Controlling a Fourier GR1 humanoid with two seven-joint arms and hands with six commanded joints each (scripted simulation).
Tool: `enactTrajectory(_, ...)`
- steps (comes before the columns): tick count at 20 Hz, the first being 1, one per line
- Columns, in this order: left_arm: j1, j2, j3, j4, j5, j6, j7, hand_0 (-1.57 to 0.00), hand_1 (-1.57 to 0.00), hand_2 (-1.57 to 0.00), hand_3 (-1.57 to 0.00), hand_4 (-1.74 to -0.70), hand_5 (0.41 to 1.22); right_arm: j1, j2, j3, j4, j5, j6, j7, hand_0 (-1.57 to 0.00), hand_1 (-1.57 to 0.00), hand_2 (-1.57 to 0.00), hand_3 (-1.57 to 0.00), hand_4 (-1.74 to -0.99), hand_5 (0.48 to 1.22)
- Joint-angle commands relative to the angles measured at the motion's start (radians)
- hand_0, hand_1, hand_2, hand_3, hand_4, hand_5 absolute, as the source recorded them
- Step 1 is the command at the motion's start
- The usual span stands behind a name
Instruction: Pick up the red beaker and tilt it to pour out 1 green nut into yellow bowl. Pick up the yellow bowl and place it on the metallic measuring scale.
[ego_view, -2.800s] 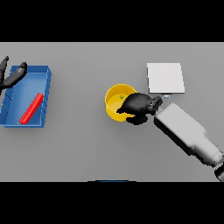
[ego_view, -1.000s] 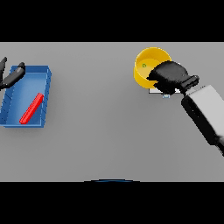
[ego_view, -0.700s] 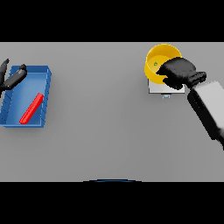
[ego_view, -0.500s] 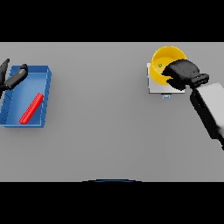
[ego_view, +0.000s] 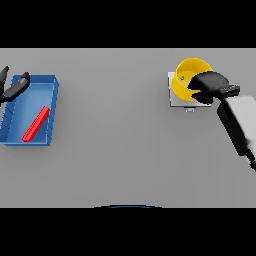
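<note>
The right hand (ego_view: 209, 86) curls its fingers round the rim of the round yellow bowl (ego_view: 187, 80). A tiny green nut (ego_view: 182, 77) lies inside, beside the fingers.

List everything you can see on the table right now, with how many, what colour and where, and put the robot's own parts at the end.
Round yellow bowl: one, yellow, far right of the table, over the scale.
Small green nut: one, green, inside the yellow bowl.
Flat metallic measuring scale: one, pale grey, far right, mostly covered by the bowl.
Shallow blue rectangular tray: one, blue, left edge of the table.
Long red beaker: one, red, lying on its side in the blue tray.
Grey table: one, grey, under everything.
Right hand: one, dark, curled on the bowl's near right rim.
Left hand: one, dark, fingers straight, over the tray's far left corner.
</note>
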Motion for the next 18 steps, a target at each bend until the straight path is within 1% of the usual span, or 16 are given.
enactTrajectory(1,-0.002,0.006,0.001,-0.002,0.000,-0.002,0.005,0.00,0.00,0.00,0.00,-0.73,0.715,-0.007,0.000,-0.003,0.005,0.000,0.008,0.010,-1.40,-1.57,-1.39,-1.36,-1.741,1.221)
enactTrajectory(2,0.001,-0.001,0.000,0.005,0.000,-0.003,-0.002,0.00,0.00,0.00,0.00,-0.73,0.717,0.001,0.001,-0.005,0.003,-0.003,0.010,0.008,-1.33,-1.46,-1.42,-1.20,-1.741,1.221)
enactTrajectory(3,0.003,-0.005,-0.004,0.000,0.000,-0.001,0.001,0.00,0.00,0.00,0.00,-0.73,0.720,0.005,0.011,-0.010,0.005,-0.006,0.006,0.008,-1.13,-1.32,-1.33,-1.06,-1.701,1.221)
enactTrajectory(4,0.003,0.002,0.003,-0.001,0.005,-0.008,-0.006,0.00,0.00,0.00,0.00,-0.73,0.723,0.000,0.003,-0.015,0.010,-0.010,0.011,-0.007,-0.90,-1.15,-1.19,-0.94,-1.660,1.143)
enactTrajectory(5,-0.003,-0.006,-0.003,0.005,0.000,-0.005,0.003,0.00,0.00,0.00,0.00,-0.73,0.728,-0.004,0.007,-0.018,0.014,-0.011,0.018,0.017,-0.72,-0.98,-1.04,-0.83,-1.619,1.072)
enactTrajectory(6,-0.005,-0.005,0.000,0.011,0.002,-0.013,-0.002,0.00,0.00,0.00,0.00,-0.73,0.729,0.003,0.011,-0.016,0.011,-0.012,0.024,0.028,-0.58,-0.83,-0.91,-0.74,-1.588,1.016)
enactTrajectory(8,-0.006,-0.012,-0.001,0.024,0.003,-0.022,-0.010,0.00,0.00,0.00,0.00,-0.73,0.717,-0.013,0.017,-0.014,0.033,-0.006,0.032,0.033,-0.37,-0.58,-0.69,-0.61,-1.539,0.933)
enactTrajectory(9,-0.011,-0.015,-0.004,0.021,-0.002,-0.017,-0.008,0.00,0.00,0.00,0.00,-0.73,0.712,-0.008,0.001,-0.004,0.029,0.001,0.030,0.001,-0.29,-0.48,-0.60,-0.57,-1.517,0.902)
enactTrajectory(11,0.001,-0.008,0.000,0.012,0.003,-0.009,-0.009,0.00,0.00,0.00,0.00,-0.72,0.705,-0.008,-0.008,0.010,0.020,0.012,0.032,-0.022,-0.19,-0.30,-0.45,-0.49,-1.485,0.859)
enactTrajectory(12,-0.006,-0.009,0.002,0.017,0.002,-0.010,-0.007,0.00,0.00,0.00,0.00,-0.72,0.703,-0.020,-0.006,0.012,0.032,0.017,0.034,-0.017,-0.15,-0.24,-0.37,-0.45,-1.469,0.842)
enactTrajectory(15,-0.003,-0.015,0.001,0.020,0.000,-0.005,-0.018,0.00,0.00,0.00,0.00,-0.72,0.697,-0.013,-0.009,0.010,0.019,0.009,0.064,0.009,-0.08,-0.12,-0.20,-0.35,-1.431,0.799)
enactTrajectory(17,-0.006,-0.021,-0.002,0.021,0.000,-0.010,-0.015,0.00,0.00,0.00,0.00,-0.72,0.694,-0.007,-0.001,0.009,0.021,0.009,0.068,0.031,-0.05,-0.08,-0.13,-0.30,-1.412,0.771)
enactTrajectory(18,-0.004,-0.016,-0.003,0.013,-0.004,0.001,-0.008,0.00,0.00,0.00,0.00,-0.72,0.693,-0.008,-0.010,0.007,0.017,0.007,0.077,0.028,-0.04,-0.06,-0.10,-0.27,-1.410,0.759)
